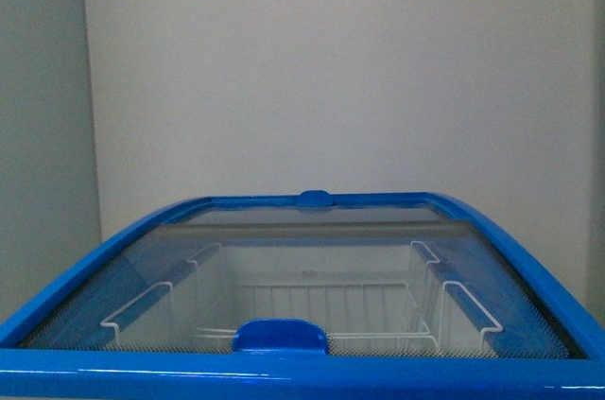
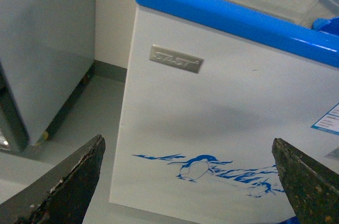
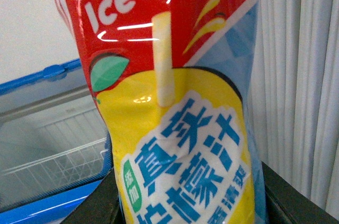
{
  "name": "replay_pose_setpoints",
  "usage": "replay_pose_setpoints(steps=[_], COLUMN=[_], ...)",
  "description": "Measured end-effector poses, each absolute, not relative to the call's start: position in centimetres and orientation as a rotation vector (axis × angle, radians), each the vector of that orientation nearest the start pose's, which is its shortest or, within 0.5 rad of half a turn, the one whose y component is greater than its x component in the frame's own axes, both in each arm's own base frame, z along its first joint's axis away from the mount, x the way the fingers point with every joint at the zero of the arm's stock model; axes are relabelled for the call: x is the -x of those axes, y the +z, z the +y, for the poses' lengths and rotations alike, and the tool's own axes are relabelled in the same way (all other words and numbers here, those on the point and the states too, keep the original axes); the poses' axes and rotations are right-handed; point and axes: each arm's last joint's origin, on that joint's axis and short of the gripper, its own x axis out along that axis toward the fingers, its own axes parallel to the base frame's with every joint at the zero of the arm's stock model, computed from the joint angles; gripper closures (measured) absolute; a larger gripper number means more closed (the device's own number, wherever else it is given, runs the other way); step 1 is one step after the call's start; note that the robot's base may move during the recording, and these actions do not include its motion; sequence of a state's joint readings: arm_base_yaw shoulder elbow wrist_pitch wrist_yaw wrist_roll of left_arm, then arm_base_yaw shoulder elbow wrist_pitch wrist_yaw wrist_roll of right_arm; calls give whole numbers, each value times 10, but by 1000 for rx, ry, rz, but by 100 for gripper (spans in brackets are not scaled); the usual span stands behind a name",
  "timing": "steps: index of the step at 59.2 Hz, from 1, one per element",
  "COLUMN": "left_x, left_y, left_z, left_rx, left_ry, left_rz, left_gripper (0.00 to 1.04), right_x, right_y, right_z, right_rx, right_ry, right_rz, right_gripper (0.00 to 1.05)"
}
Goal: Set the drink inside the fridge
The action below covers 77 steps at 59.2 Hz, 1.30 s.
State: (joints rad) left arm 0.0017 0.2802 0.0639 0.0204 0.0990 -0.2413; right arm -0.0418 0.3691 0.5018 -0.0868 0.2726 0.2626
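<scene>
The fridge is a low white chest freezer with a blue top rim and curved glass lids, close in front of me; wire baskets show through the glass. Neither arm shows in the front view. In the left wrist view the fridge's white front with its penguin decal faces my left gripper, which is open and empty below the rim. My right gripper is shut on the ice tea drink carton, red and yellow with a straw on it, held up beside the fridge's rim.
A blue lid handle sits at the near edge and a blue knob at the far rim. A grey cabinet stands left of the fridge on the grey floor. White curtain folds hang to the right. A white wall is behind.
</scene>
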Motion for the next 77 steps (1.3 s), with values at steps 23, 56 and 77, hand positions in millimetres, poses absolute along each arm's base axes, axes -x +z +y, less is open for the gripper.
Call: replay_pose_setpoints(steps=[23, 56, 77], left_x=[-245, -349, -393], left_y=[239, 248, 239], left_z=[-33, -108, -113], left_rx=[-196, -842, -872], left_ry=[-381, -811, -873], left_rz=[-19, -43, -20], left_gripper=[8, 8, 8], right_x=[-104, -104, -104], right_y=[295, 295, 295], right_z=[-12, -12, -12], right_rx=[-266, -266, -266], right_ry=[-306, -307, -306], right_rz=[-87, -87, -87], right_gripper=[61, 61, 61])
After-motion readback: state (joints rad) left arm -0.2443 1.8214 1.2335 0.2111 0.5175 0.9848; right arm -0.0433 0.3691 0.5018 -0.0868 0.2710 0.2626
